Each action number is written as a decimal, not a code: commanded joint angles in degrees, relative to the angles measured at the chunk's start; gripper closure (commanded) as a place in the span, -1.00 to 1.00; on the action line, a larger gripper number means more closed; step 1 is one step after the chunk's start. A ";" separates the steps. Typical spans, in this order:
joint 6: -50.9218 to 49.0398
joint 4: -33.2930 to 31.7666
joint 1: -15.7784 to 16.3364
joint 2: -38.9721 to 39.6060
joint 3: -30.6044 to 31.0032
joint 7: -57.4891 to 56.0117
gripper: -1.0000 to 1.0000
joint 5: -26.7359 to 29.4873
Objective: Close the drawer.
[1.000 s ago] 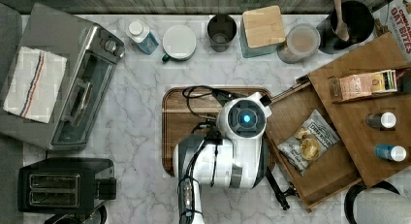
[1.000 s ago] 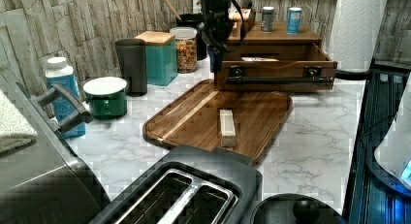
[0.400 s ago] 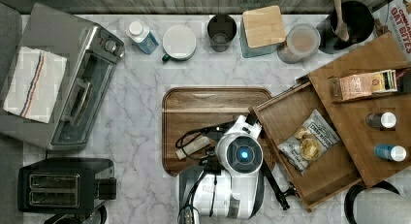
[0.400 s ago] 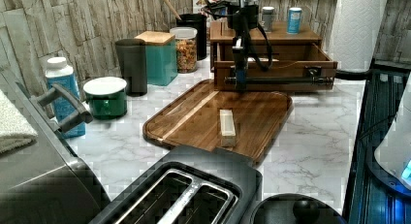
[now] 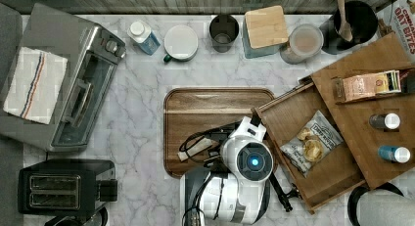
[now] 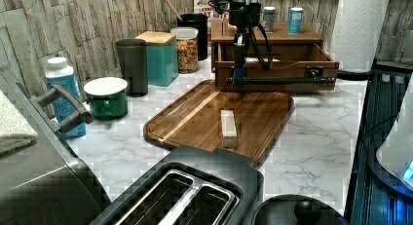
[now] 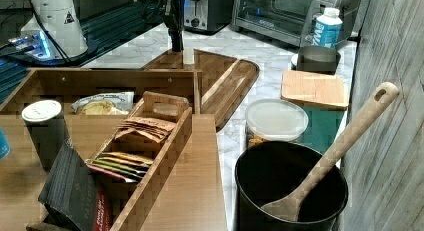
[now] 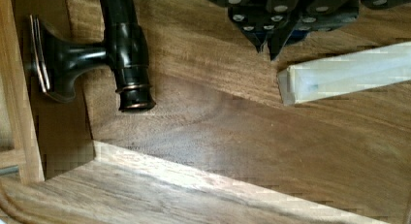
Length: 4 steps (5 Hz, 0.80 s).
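The drawer (image 5: 288, 123) stands pulled out of its wooden unit with a snack bag (image 5: 313, 143) inside. Its dark bar handle (image 6: 282, 81) runs along the front (image 6: 277, 69). My gripper (image 6: 238, 81) hangs just in front of that front, by the handle's end at the left view's left, low over the wooden tray (image 6: 185, 122). In the wrist view the fingertips (image 8: 259, 40) are shut together with nothing between them, and the handle's end (image 8: 123, 44) lies beside them. The right view shows the gripper (image 7: 176, 43) beyond the drawer wall (image 7: 115, 81).
A pale block (image 5: 195, 150) lies on the tray (image 5: 210, 101) near the gripper. The unit's top panel (image 5: 362, 118) carries a tea box and two bottles. Jars and canisters line the back wall. A toaster oven (image 5: 73, 84) and toaster (image 5: 54, 192) stand at the top view's left.
The arm has moved along the drawer front and come down, so the gripper now hangs by the handle's end. The drawer has not moved.
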 commanded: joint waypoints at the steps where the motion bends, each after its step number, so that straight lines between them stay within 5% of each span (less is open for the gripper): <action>1: 2.74 -3.38 -1.37 4.91 -4.67 -13.69 1.00 6.92; 4: -5.64 -1.42 -1.94 5.11 -7.24 -7.03 1.00 -0.96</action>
